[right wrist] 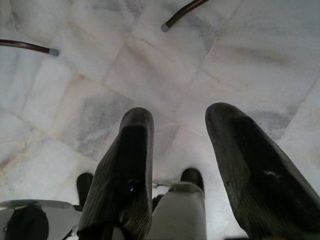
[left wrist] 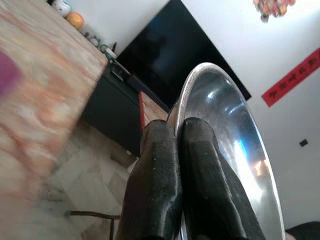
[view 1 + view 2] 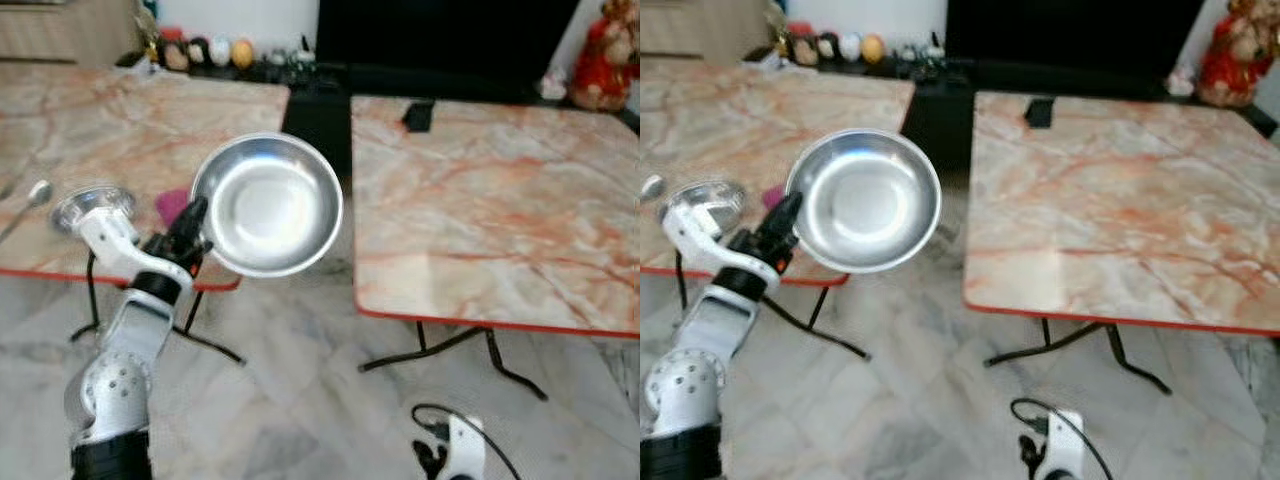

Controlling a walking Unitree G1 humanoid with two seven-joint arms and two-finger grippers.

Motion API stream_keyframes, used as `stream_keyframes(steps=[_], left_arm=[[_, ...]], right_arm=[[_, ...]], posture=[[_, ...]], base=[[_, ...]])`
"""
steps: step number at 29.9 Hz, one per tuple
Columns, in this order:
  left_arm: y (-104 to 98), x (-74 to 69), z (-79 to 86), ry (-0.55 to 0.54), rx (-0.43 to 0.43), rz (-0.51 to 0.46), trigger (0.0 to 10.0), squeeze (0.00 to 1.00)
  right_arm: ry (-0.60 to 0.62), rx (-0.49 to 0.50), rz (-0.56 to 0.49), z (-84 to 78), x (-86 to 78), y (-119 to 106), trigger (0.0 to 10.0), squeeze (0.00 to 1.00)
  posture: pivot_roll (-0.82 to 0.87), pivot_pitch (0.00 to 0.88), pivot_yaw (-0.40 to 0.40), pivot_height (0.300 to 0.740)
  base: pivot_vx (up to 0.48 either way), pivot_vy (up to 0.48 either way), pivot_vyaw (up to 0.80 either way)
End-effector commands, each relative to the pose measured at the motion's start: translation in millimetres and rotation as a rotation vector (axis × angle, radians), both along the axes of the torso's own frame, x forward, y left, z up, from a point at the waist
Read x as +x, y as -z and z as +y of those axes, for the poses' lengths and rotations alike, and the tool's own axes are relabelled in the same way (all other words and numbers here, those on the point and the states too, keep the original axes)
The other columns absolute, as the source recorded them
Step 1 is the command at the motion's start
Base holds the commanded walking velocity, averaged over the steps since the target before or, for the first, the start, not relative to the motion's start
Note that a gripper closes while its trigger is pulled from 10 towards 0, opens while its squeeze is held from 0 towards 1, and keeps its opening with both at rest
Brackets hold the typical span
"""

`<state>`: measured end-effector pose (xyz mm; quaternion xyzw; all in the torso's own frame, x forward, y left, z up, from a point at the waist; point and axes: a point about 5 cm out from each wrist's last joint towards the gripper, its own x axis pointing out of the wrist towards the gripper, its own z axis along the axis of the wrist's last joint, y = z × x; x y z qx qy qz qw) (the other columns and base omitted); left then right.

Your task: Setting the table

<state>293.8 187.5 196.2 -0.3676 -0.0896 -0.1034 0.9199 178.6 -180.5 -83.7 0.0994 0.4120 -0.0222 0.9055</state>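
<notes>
Left gripper (image 3: 197, 222) raised in front of the near edge of the left table (image 3: 120, 130), fingers (image 2: 165, 190) pinched together on the rim of a steel bowl (image 3: 268, 203). Bowl held in the air, tilted with its hollow toward the camera, hanging over the right corner of the left table and the gap between the two tables. Inside of bowl shiny and bare.

Right gripper (image 1: 177, 165) well above the floor (image 1: 150, 75), fingers spread apart, nothing between them. Hangs idle above pale marble tiles and dark table feet.

On left table: a small steel dish (image 3: 92, 205) near the front edge, just behind the left wrist; a spoon (image 3: 35, 195) further left; something pink (image 3: 172, 205) beside the bowl, partly hidden, too blurred to name. Right table (image 3: 500, 210) marbled the same, red-edged, with a dark flat thing (image 3: 418, 115) near its far left corner.

Behind the tables: a dark low cabinet (image 3: 320, 110) with small ornaments (image 3: 205, 50), a black screen (image 3: 440, 35) above, a red figurine (image 3: 605, 55) at far right.
</notes>
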Motion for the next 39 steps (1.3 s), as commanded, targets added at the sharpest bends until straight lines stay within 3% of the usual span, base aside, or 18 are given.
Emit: stream_keyframes(steps=[1, 39], left_arm=[[-4.9, 0.3, -9.1, 0.037, -0.003, -0.022, 10.0, 0.00], [-1.1, -2.9, -5.6, 0.050, 0.045, -0.002, 10.0, 0.00]], right_arm=[[0.019, -0.016, 0.003, -8.7, -1.7, -0.2, 10.0, 0.00], [0.027, -0.017, -0.007, -9.1, -1.9, -0.5, 10.0, 0.00]], posture=[[0.06, 0.000, -0.042, 0.740], [0.06, 0.000, -0.044, 0.740]], base=[[0.000, -0.405, 0.00], [0.000, -0.404, 0.00]])
